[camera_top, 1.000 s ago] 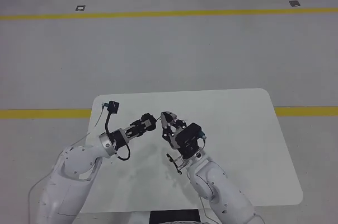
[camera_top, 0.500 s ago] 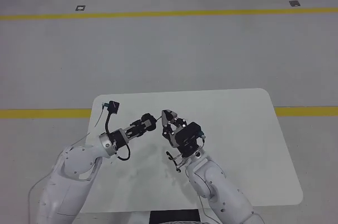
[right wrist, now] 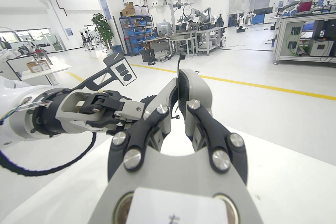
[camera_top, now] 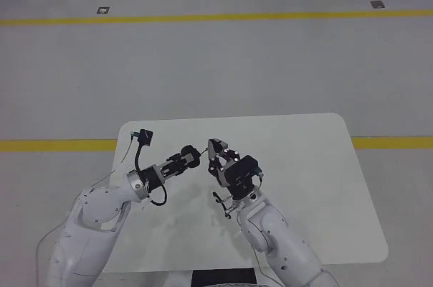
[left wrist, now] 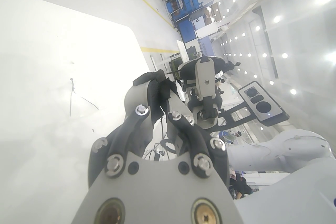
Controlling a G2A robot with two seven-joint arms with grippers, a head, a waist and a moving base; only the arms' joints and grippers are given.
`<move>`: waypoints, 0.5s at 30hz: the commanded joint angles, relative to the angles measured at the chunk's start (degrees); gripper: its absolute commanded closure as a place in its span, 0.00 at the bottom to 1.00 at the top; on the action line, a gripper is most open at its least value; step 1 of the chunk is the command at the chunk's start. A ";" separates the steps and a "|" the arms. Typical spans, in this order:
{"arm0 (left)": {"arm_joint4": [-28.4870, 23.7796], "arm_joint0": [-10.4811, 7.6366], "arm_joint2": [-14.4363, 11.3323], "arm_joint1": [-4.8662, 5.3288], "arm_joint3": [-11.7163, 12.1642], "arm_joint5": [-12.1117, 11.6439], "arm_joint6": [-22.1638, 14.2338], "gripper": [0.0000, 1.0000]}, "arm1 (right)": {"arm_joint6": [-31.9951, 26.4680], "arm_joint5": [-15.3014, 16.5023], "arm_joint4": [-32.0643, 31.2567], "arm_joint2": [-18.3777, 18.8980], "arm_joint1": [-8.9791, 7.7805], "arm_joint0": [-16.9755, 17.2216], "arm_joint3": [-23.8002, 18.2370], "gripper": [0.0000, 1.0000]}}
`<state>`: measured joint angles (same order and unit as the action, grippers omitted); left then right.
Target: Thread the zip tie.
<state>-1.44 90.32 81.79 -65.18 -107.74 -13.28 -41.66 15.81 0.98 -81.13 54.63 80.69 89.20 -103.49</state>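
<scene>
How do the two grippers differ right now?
The right gripper has ribbed pads; the left gripper, black cloth ones. The right gripper holds the zip tie, head beyond its tips; the left gripper shows a thin strip there. Both are shut, nearly tip to tip.

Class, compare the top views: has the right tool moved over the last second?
Yes, slightly: the right tool, gripping the zip tie, has edged toward the table's far edge.

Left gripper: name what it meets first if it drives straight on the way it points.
Probably the right gripper, shut on the thin black zip tie, just ahead of the left gripper; depth unclear.
</scene>
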 commanded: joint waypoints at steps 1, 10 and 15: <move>0.00 0.00 0.00 0.00 0.00 0.00 0.00 1.00 | 0.06 0.04 -0.18 0.04 -0.03 0.10 0.17 1.00; 0.00 0.00 0.00 0.00 0.00 0.00 0.00 1.00 | -0.13 -0.04 -0.28 0.08 -0.10 0.26 0.41 1.00; 0.00 0.00 0.00 0.00 0.00 0.00 0.00 1.00 | -0.20 0.01 -0.15 -0.13 -0.07 0.05 0.85 1.00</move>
<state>-1.44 90.32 81.79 -65.18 -107.74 -13.28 -41.66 15.61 1.00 -81.31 54.55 80.61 89.29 -102.71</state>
